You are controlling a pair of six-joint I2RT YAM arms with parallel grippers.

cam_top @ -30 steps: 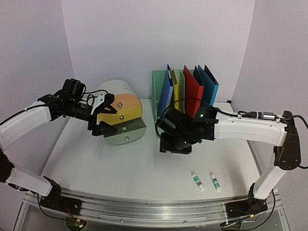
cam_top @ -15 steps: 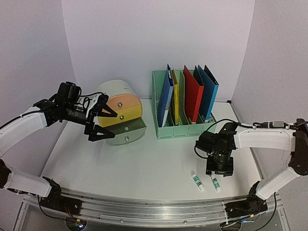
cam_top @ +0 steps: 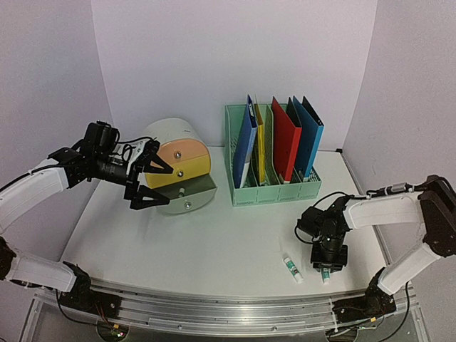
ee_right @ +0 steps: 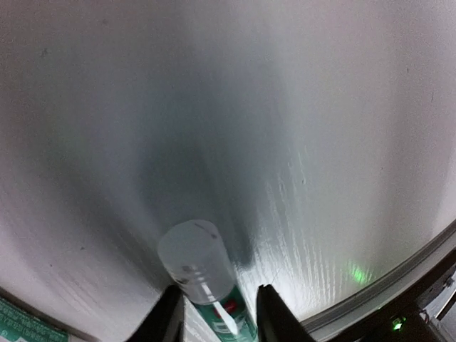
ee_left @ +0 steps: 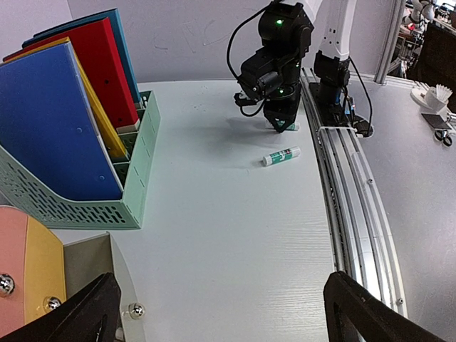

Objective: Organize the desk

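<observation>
Enclosure: three plain lilac walls, matt and unmarked. The back wall [cam_top: 235,57] meets the left wall [cam_top: 43,78] and the right wall [cam_top: 417,85] at straight corners.

Furniture: one desk [cam_top: 214,249] with a white top of faint grain and a silver rail [cam_top: 235,308] along its near edge.

Lighting: even and diffuse, shadows soft-edged. A small green glint [ee_right: 356,272] lies on the tabletop in the right wrist view.

Surroundings: beyond the rail, the left wrist view shows a pale grey surface [ee_left: 413,214] carrying a white pleated item [ee_left: 432,95] and a small dark tool [ee_left: 440,127], type not determinable. Upright metal posts [ee_left: 390,32] stand behind it.
</observation>
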